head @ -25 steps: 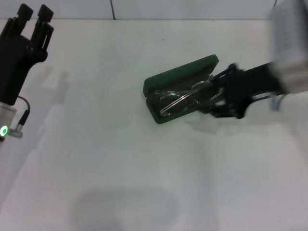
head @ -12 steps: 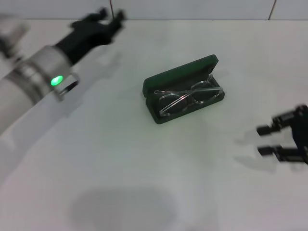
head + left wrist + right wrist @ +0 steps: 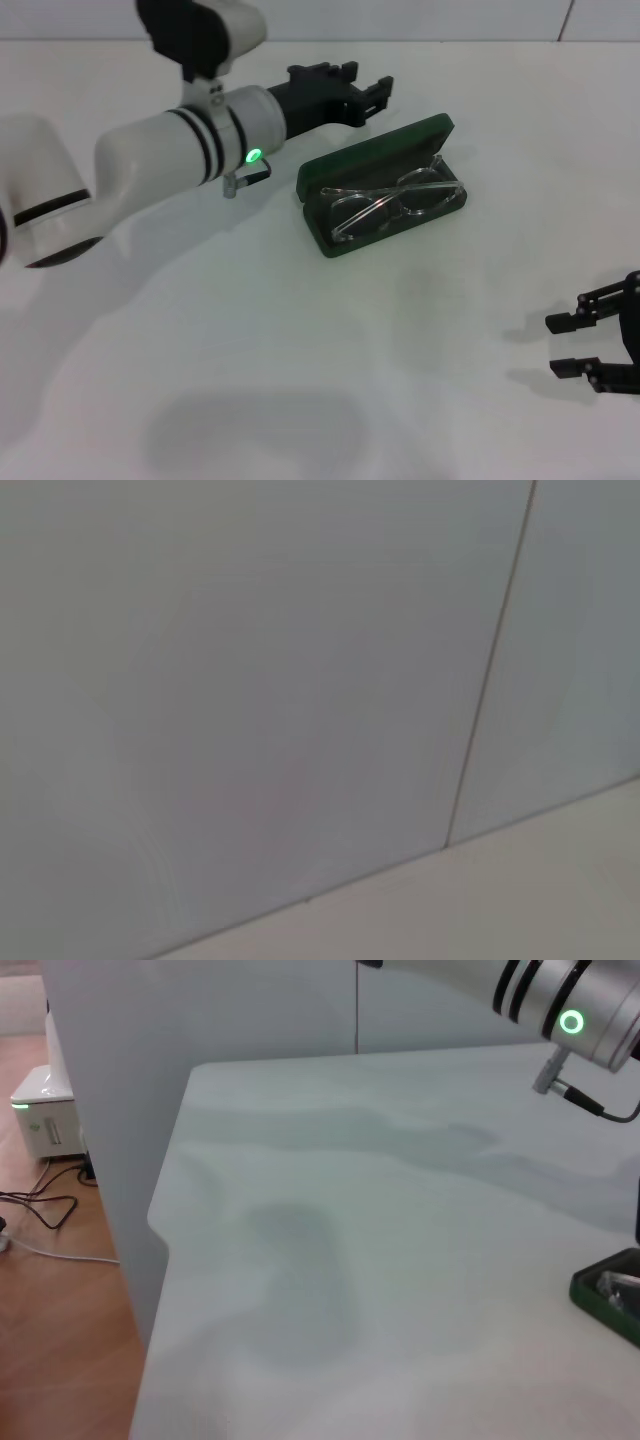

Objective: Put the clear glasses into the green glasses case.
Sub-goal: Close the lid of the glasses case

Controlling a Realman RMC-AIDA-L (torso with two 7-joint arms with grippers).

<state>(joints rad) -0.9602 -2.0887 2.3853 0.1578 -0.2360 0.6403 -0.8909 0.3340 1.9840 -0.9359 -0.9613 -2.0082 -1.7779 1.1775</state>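
Observation:
The green glasses case (image 3: 325,175) lies open in the middle of the table, lid raised at its far side. The clear glasses (image 3: 390,205) rest inside it, arms folded. One corner of the green glasses case (image 3: 606,1294) also shows in the right wrist view. My left gripper (image 3: 368,82) reaches in from the left and hovers just behind the lid's far-left end, open and holding nothing. My right gripper (image 3: 553,346) is open and empty at the near right edge of the table, well away from the case.
My white left arm (image 3: 170,150) stretches across the far left of the table. The left wrist view shows only grey wall panels and a strip of the table top. Beyond the table's edge (image 3: 165,1250) are wooden floor, cables and a white box (image 3: 45,1110).
My left arm has swung in from the far left and its gripper now sits by the case lid. My right gripper has let go of the glasses and drawn back to the near right.

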